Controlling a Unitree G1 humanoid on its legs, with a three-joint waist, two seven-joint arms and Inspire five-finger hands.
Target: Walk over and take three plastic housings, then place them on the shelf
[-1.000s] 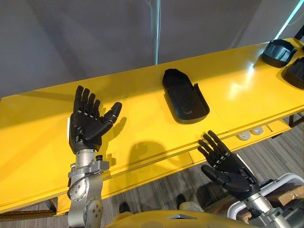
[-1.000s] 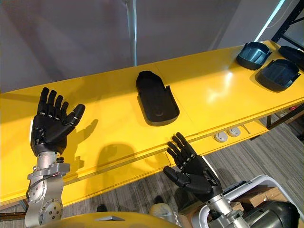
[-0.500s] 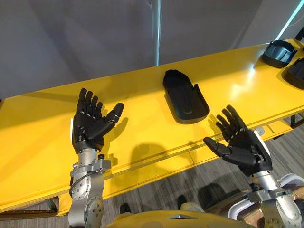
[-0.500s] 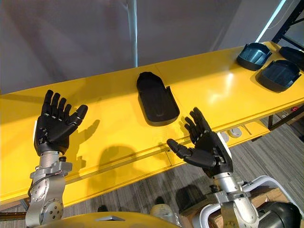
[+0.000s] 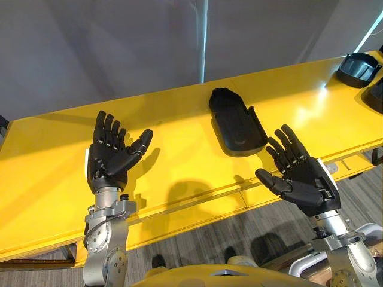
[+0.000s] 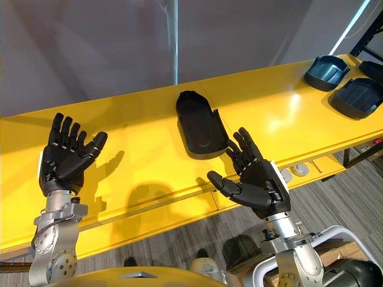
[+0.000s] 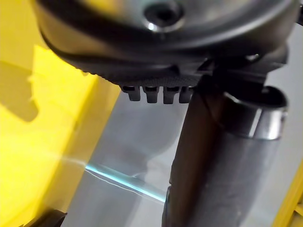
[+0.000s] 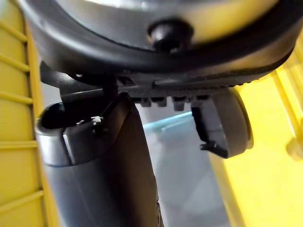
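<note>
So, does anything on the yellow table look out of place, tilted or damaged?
Nothing stands out. The black housing lies flat on the yellow table, open side up, with no visible damage. Other housings sit at the table's right end. The left hand and the right hand are open and hold nothing.

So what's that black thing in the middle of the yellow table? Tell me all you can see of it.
The black housing is a long, shallow shell, matte plastic by its look, hollow side up, with raised walls and a rounded near end. It lies flat on the yellow table, lengthwise away from the robot. Nothing but the table touches it; the open right hand hovers beside its near end.
</note>
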